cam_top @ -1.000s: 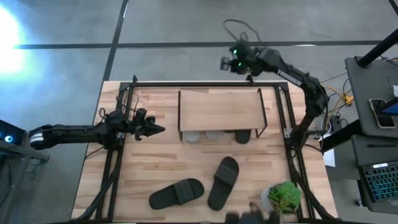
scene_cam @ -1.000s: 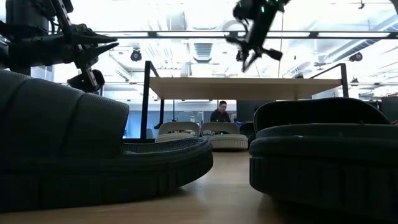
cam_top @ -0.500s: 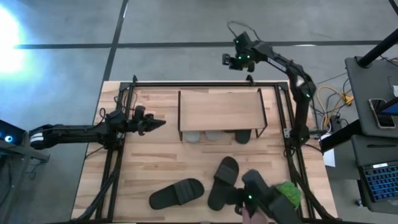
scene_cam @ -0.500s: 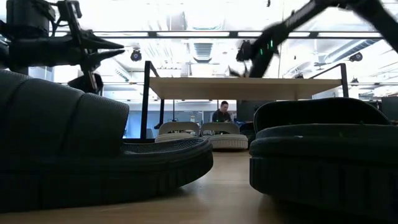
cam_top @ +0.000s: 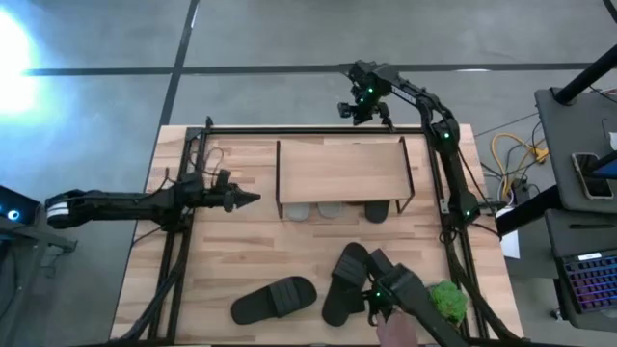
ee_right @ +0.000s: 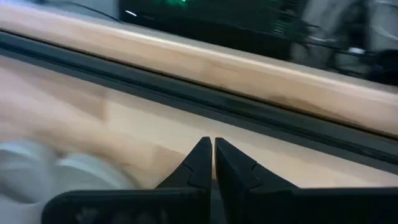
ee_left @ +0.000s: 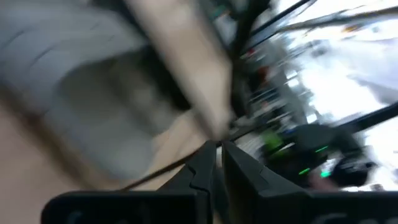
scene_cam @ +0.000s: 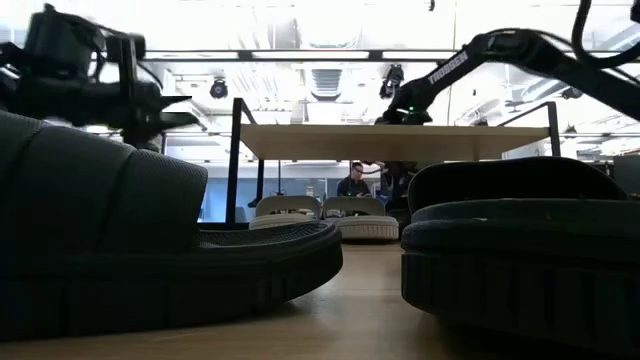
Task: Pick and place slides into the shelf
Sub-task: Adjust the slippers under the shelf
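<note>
Both fingers of the left gripper (cam_top: 249, 200) meet at a point, holding nothing, left of the low light-wood shelf on black legs (cam_top: 339, 171). Towards the near right lies a black wide-strapped slide (cam_top: 275, 299), long axis roughly left to right; a second black slide (cam_top: 345, 280) lies diagonally beside it. The right gripper (ee_right: 208, 146), also pinched together, hangs beyond the shelf's far edge, so the left arm looks better placed

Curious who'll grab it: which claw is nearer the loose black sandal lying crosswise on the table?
Left. The left claw hovers beside the shelf, on the side toward that slide; the right claw is beyond its far edge.
</note>
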`<state>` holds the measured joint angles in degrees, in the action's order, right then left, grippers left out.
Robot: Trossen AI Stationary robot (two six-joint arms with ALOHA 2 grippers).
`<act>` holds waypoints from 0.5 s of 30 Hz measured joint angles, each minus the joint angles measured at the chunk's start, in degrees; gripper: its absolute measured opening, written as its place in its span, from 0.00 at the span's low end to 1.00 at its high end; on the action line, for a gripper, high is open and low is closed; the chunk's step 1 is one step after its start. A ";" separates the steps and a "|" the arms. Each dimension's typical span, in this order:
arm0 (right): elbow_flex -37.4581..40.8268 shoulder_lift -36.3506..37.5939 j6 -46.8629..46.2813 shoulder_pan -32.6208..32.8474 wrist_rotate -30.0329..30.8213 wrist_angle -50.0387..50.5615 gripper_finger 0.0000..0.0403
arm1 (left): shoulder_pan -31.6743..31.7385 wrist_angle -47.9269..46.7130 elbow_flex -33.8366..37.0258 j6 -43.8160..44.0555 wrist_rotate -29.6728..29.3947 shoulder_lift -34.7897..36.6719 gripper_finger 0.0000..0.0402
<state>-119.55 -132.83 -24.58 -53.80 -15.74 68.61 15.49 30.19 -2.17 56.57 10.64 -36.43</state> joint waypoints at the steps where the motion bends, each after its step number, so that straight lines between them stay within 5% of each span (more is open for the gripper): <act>1: -1.63 -0.83 0.37 -0.07 1.03 1.84 0.03 | 0.00 -2.52 0.03 -0.40 0.33 -0.55 0.03; 8: -10.89 -4.23 1.16 -0.74 2.50 6.43 0.03 | -0.31 -14.94 1.67 -8.99 2.60 -2.47 0.03; 15: -9.06 -4.27 2.32 -0.28 2.33 9.23 0.03 | -1.33 -20.22 1.68 -19.48 9.49 -2.30 0.03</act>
<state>-128.61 -137.10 -22.26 -54.08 -13.41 77.84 14.15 9.98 -0.49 37.09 20.13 -38.72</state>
